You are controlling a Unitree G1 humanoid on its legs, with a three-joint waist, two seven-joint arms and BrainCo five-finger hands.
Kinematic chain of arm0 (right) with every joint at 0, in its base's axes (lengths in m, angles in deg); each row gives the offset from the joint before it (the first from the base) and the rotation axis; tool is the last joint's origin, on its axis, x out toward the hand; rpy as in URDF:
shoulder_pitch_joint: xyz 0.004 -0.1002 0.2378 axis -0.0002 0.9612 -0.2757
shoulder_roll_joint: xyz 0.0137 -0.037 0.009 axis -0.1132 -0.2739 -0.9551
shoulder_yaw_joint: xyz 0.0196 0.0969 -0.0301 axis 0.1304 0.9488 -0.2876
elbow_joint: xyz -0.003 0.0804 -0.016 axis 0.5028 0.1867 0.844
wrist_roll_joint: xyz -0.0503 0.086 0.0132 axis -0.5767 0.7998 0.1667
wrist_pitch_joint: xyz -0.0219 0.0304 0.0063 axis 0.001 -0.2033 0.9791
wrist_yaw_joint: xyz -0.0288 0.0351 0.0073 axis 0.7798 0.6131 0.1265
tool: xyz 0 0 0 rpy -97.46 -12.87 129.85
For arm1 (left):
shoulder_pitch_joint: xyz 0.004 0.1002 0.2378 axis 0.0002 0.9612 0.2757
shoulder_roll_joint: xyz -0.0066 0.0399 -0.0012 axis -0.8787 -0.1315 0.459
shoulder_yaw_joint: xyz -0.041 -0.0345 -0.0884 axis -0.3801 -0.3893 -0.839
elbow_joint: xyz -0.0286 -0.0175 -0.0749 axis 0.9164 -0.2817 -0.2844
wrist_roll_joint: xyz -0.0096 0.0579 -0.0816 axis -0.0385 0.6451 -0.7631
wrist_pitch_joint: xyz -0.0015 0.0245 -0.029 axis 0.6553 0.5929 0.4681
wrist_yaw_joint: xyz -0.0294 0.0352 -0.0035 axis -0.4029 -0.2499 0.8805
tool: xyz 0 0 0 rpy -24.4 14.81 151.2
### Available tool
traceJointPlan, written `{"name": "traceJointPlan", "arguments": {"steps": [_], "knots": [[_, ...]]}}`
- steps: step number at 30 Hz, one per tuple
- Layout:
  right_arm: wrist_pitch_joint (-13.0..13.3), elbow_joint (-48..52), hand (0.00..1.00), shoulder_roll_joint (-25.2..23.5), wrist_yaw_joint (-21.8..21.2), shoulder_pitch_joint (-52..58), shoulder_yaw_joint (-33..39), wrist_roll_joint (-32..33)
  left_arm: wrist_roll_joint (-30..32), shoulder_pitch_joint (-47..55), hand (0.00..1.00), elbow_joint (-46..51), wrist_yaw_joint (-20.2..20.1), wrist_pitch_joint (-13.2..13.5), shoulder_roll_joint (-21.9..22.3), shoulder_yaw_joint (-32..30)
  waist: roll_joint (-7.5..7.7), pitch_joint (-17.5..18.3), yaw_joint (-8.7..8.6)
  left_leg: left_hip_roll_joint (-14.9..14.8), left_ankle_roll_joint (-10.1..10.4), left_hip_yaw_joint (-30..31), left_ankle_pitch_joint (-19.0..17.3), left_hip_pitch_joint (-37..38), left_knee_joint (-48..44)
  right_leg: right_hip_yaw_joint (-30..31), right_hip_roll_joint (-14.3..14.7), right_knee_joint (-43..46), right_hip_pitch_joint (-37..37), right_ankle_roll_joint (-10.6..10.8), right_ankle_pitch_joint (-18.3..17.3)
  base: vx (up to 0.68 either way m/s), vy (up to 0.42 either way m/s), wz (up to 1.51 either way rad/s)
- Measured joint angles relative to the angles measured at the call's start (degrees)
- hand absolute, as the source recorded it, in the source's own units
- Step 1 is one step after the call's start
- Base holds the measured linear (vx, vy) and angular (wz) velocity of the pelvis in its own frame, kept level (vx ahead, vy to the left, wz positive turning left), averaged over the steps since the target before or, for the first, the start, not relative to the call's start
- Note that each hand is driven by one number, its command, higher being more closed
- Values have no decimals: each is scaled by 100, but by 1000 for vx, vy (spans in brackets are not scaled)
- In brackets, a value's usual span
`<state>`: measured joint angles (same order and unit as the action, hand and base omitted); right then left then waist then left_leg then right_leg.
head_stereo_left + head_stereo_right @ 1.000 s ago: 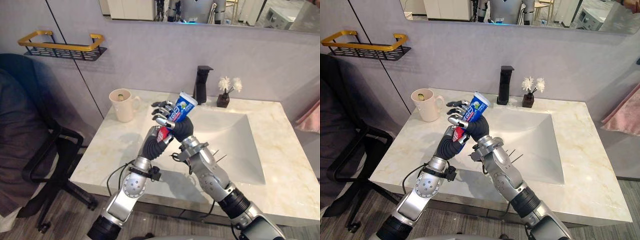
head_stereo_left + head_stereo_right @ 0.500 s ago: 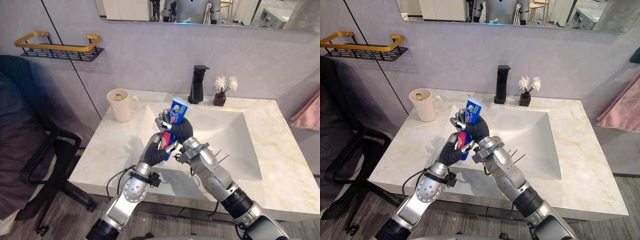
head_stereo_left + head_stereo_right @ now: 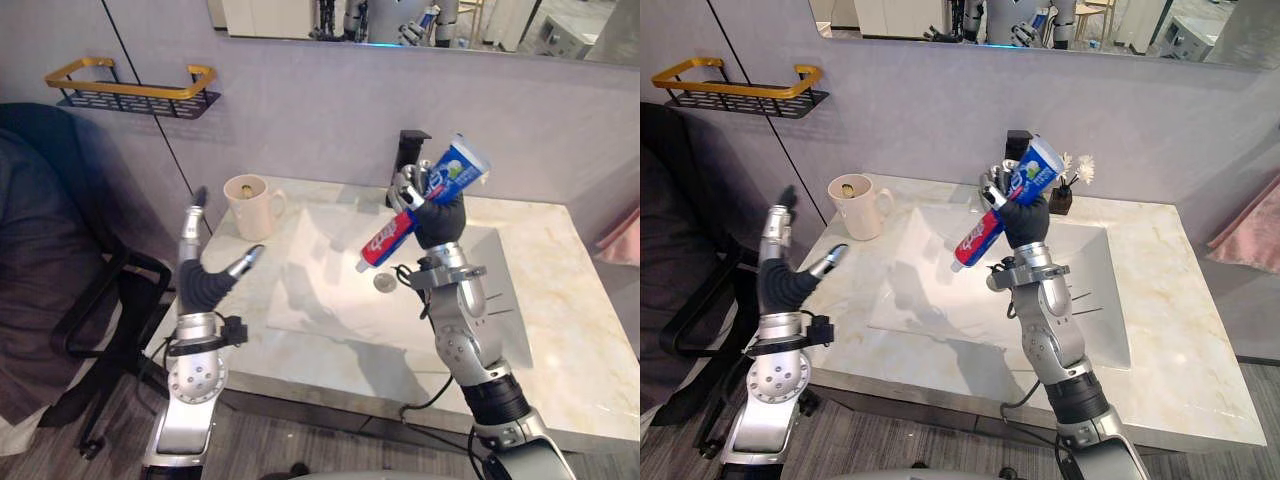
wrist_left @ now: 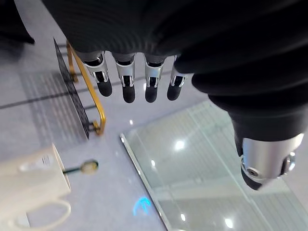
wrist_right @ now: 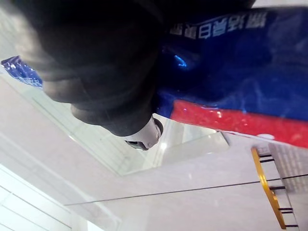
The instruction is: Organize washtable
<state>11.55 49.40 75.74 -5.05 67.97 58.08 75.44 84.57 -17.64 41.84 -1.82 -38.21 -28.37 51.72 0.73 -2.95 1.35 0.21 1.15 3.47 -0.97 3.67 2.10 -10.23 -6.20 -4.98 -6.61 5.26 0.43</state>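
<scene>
Up on the grey wall, a black wire shelf (image 3: 130, 88) with a gold rail is hanging off to the left, and a mirror (image 3: 1140, 30) is running along the top. Below the shelf, a black office chair (image 3: 45, 140) is standing on the wood-look floor (image 3: 870, 450), dark fabric draping over it. A black faucet (image 3: 407, 150) is standing upright at the back, with a small dark vase of white flowers (image 3: 1064, 200) sitting just beside it. At the far right edge, something pink (image 3: 1252, 225), possibly a towel, is hanging.
</scene>
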Motion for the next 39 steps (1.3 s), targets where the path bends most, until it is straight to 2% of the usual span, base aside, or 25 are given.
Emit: {"name": "traceJointPlan", "arguments": {"steps": [6,8,11,15,18,24,28,30,36,37,39], "knots": [[36,2,100,-102,14,158,542,-52,-951,357,0,-1157,135,7,489,-1172,2,2,196,-3,11,103,45,47,141,-109,-3,-20,-10,10,-25,-35,-18,9],[61,6,100,-120,17,260,603,-92,-1407,401,0,-1783,99,6,609,-1396,11,8,269,-2,25,122,56,60,183,-141,-6,-19,-11,22,-39,-27,-14,6],[82,6,100,-220,20,272,628,-174,-2085,468,0,-2682,53,4,702,-1621,29,18,274,-1,33,201,62,26,192,-232,-19,-16,-10,44,-71,-12,-15,14],[108,6,100,-283,58,271,627,-232,-2341,562,0,-3921,-181,-19,706,-1708,69,42,277,15,33,272,62,-9,188,-309,-39,-17,-9,77,-97,10,-8,10],[156,6,100,-325,144,262,620,-357,-2310,559,0,-4875,-393,-164,712,-1579,112,60,278,43,22,342,69,-50,175,-393,-60,-14,-8,78,-98,15,3,14],[217,-12,100,-301,265,-299,361,-701,-1628,531,0,-6041,-1002,-393,640,-468,177,52,363,68,23,412,63,-208,-30,-424,-79,11,-4,79,-96,-25,1,7],[238,-213,100,-208,402,-983,242,-956,-1361,540,0,-6386,-1276,-498,610,-127,192,37,441,40,26,426,59,-209,-48,-416,-79,12,19,76,-100,-101,-4,-1],[252,-459,100,-146,516,-1591,220,-1179,-1301,525,0,-6490,-1425,-513,449,54,216,17,515,-6,62,422,53,-263,-43,-411,-50,54,104,70,-105,-103,-8,-4],[249,-1223,100,386,834,-2963,83,-1629,-1124,463,0,-6585,-1552,-514,171,385,331,-110,636,-43,125,589,157,-364,-6,-566,-3,66,155,64,-100,-51,-20,13],[248,-1332,100,468,912,-3206,80,-1715,-1125,428,0,-6585,-1552,-514,148,403,362,-148,716,-54,131,592,163,-393,-6,-569,7,64,181,61,-97,-1,-13,4],[240,-1507,100,582,1023,-3526,46,-1833,-1127,370,0,-6583,-1553,-512,87,511,398,-197,766,-54,112,630,181,-421,-6,-615,13,47,182,60,-96,14,-14,11]]}}
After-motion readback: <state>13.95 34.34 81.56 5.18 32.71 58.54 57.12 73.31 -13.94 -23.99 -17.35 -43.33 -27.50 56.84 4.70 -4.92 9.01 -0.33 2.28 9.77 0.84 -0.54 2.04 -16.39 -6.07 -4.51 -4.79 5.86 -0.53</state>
